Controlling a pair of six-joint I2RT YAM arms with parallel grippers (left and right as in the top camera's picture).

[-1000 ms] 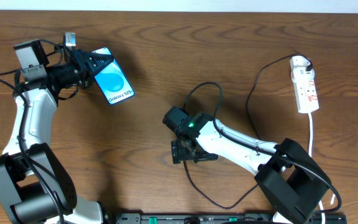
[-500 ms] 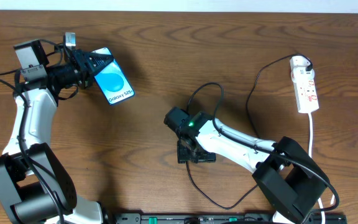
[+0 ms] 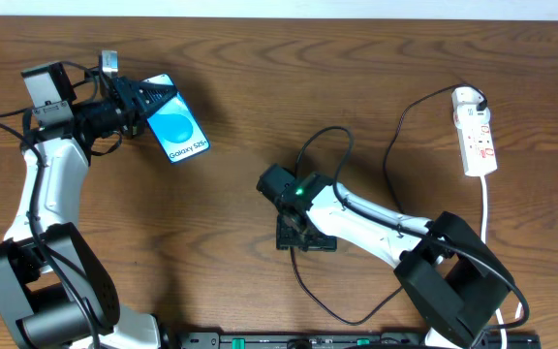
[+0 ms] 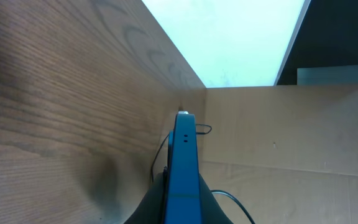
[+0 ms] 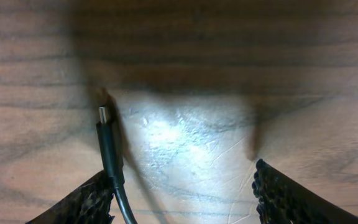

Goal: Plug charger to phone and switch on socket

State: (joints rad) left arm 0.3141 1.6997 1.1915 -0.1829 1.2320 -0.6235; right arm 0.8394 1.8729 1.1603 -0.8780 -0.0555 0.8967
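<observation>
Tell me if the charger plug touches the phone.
Apart. Overhead view: phone in the left hand, bare wood between it and the right hand over the charger plug.

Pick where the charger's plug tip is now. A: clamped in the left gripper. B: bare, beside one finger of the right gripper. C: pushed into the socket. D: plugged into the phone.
B: the right wrist view shows the charger with its tip bare, next to one of the fingers of the open right gripper.
</observation>
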